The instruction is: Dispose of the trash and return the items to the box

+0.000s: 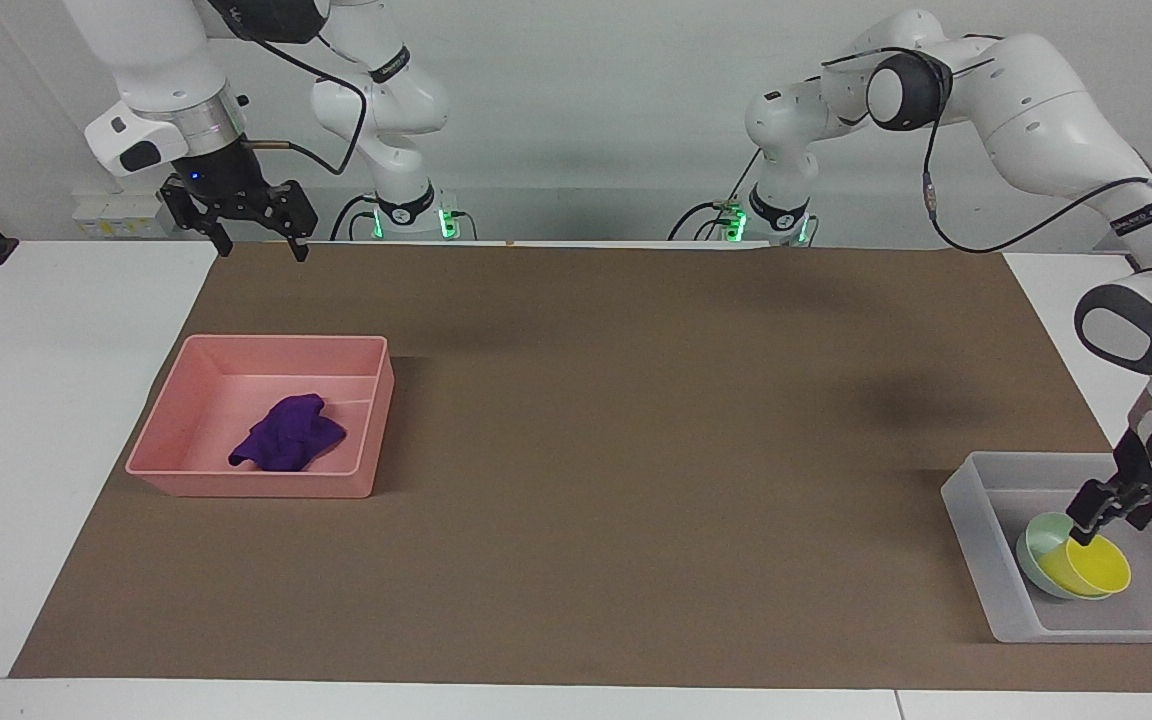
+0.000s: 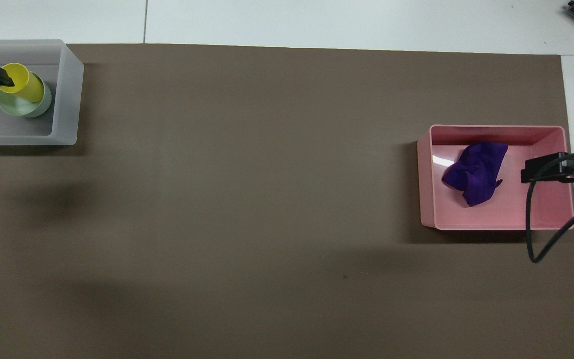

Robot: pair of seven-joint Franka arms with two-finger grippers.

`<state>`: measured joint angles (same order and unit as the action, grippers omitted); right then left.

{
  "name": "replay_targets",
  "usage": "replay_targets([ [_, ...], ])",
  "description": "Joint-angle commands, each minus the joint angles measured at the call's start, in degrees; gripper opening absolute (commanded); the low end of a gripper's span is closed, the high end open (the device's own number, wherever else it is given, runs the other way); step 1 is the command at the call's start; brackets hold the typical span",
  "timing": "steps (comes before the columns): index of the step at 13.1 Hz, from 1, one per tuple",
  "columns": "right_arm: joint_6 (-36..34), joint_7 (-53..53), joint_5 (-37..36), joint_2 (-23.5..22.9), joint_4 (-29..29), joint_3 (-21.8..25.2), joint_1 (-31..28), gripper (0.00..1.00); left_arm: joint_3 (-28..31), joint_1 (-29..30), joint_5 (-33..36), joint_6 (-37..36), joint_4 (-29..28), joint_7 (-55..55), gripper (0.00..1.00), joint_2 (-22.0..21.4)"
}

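the left gripper (image 1: 1104,518) hangs released just above the yellow cup (image 1: 1096,566), which sits tilted inside the green bowl (image 1: 1044,552) in the grey box (image 1: 976,540) at the left arm's end of the desk (image 1: 636,450) (nesting the two items saves floor space in the box). the purple rag (image 1: 286,432) lies in the pink tray (image 1: 176,455) at the right arm's end, so the trash appears sorted. the right gripper (image 1: 258,238) waits, spread open, over the pink tray.
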<state>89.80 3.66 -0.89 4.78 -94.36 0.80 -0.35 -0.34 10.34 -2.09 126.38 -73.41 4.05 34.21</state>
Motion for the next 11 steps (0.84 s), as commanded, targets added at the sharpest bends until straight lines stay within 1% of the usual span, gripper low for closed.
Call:
replay_targets([
  [1, -0.94, -1.29, 0.62, 0.67, -0.29, -0.01, -0.44, 1.00, 0.69, -4.70, 1.57, -4.56, -6.01, 2.10, 1.00, -7.99],
  [3, -0.94, -1.37, 0.62, 0.67, -0.29, -0.01, -0.44, 1.00, 0.69, -8.74, 1.57, -4.48, -13.82, 3.33, 1.00, -14.49],
  [5, -0.94, -1.29, 0.62, 0.67, -0.29, -0.01, -0.44, 1.00, 0.69, -12.17, 1.48, -6.22, -18.59, 3.34, 1.00, -19.77],
  [6, -0.94, -1.37, 0.62, 0.67, -0.29, -0.01, -0.44, 1.00, 0.69, -13.75, 1.57, -9.28, -19.48, 3.34, 1.00, -21.88],
  [9, -0.94, -1.37, 0.54, 0.67, -0.29, -0.01, -0.44, 1.00, 0.51, -16.04, 1.48, -19.39, -19.84, 3.86, 1.00, -27.34],
  [11, -0.94, -1.37, 0.62, 0.67, -0.29, -0.09, -0.44, 1.00, 0.51, -16.31, 1.57, -24.58, -19.31, 3.95, 1.00, -30.15],
])
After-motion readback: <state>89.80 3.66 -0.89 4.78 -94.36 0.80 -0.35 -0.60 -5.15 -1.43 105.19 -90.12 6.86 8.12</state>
